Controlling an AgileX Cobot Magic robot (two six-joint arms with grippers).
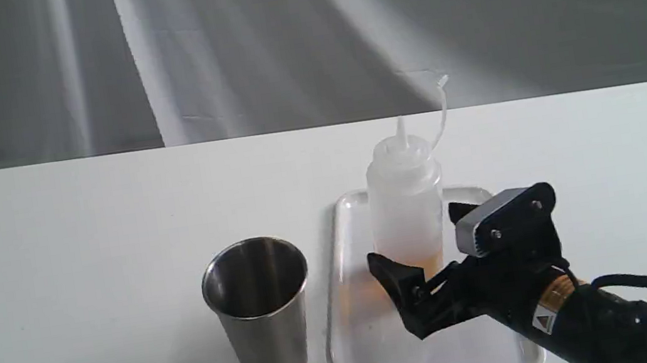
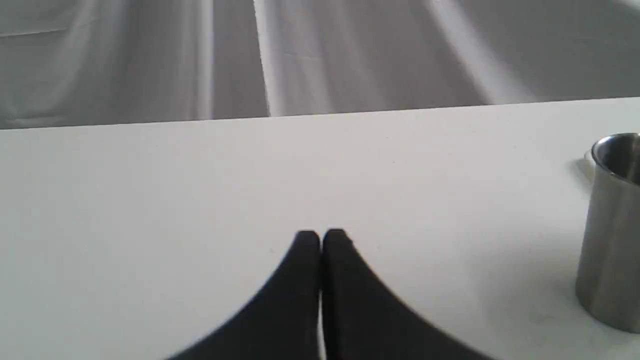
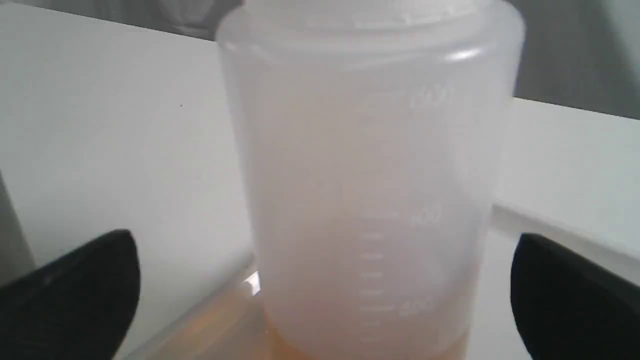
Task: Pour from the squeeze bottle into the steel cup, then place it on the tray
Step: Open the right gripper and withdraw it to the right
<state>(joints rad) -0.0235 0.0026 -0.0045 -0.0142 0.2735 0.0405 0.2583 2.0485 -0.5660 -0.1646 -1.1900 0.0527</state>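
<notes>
1. Right gripper (image 1: 413, 233) stands with its jaws spread wide on either side of the squeeze bottle (image 1: 406, 208) and grips nothing. In my right wrist view both black fingers (image 3: 75, 295) sit clear of the bottle's wall, with a gap on each side.
2. My left gripper (image 2: 321, 235) has its fingertips pressed together over bare table (image 2: 150, 200), holding nothing. I cannot find it in the exterior view.
3. Some parts are hard to read. The near finger covers part of the bottle's lower front in the exterior view, and the right arm hides part of the tray's right edge. The right wrist view cuts off the bottle's top, and the left wrist view cuts the steel cup (image 2: 612, 225) at the frame edge. The cup's inside is dark, so I cannot tell whether it holds liquid.
4. The bottle stands upright on the tray (image 1: 371, 339), near its middle. It is translucent white with a shallow amber-orange layer at the bottom and faint graduation marks up its side. The pointed nozzle (image 1: 400, 129) aims straight up, and a thin strap (image 1: 440, 108) curls up beside it.
5. An orange tinge shows on the tray floor beside the bottle. I cannot tell whether it is liquid or cast colour.
6. The steel cup (image 1: 260, 310) stands upright on the white table just left of the tray in the exterior view, apart from the bottle. Grey draped cloth (image 1: 278, 42) hangs behind the table
</notes>
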